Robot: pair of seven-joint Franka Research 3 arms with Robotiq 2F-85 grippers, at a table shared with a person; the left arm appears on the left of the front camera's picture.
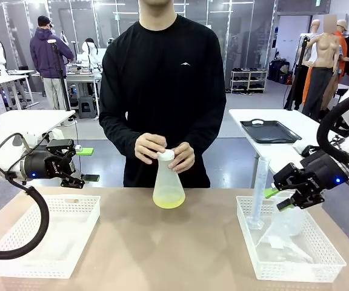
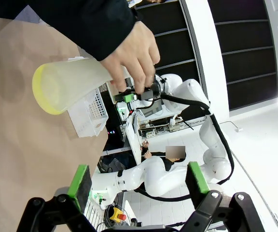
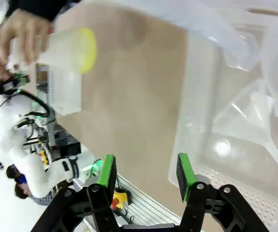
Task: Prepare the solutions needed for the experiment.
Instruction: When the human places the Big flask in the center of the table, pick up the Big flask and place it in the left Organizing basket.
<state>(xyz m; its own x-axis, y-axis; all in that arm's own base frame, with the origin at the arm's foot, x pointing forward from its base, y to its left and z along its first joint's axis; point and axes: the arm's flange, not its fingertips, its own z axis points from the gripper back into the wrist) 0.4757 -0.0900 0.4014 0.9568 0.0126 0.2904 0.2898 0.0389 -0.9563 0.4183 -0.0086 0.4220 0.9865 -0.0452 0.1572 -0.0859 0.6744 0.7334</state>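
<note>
Across the surface [image 1: 211, 242] in the front view, a person's hands [image 1: 149, 147] are working at the white cap [image 1: 166, 155] of a frosted conical flask [image 1: 168, 182]. The solutions [image 1: 169, 200] are lying as a shallow yellow-green layer in its bottom, at the middle of the far edge. The left tool [image 1: 85, 164] is hanging spread and empty above the left basket [image 1: 17, 257]. The right tool [image 1: 277, 199] is hanging likewise over the right basket [image 1: 329, 260], beside a graduated cylinder [image 1: 260, 182].

From the left wrist, the tool's green pads [image 2: 79, 186] are standing apart with nothing between them, and the liquid is showing as a yellow rim at the flask's base.

From the right wrist, the tool is gaping over the basket wall, where a clear funnel [image 3: 247, 128] is lying.

Judging by this, the capping or uncapping is the person's step, though I cannot tell which. The next move probably calls for waiting until the hands are clear of the flask, then reaching in with the fingers open.
</note>
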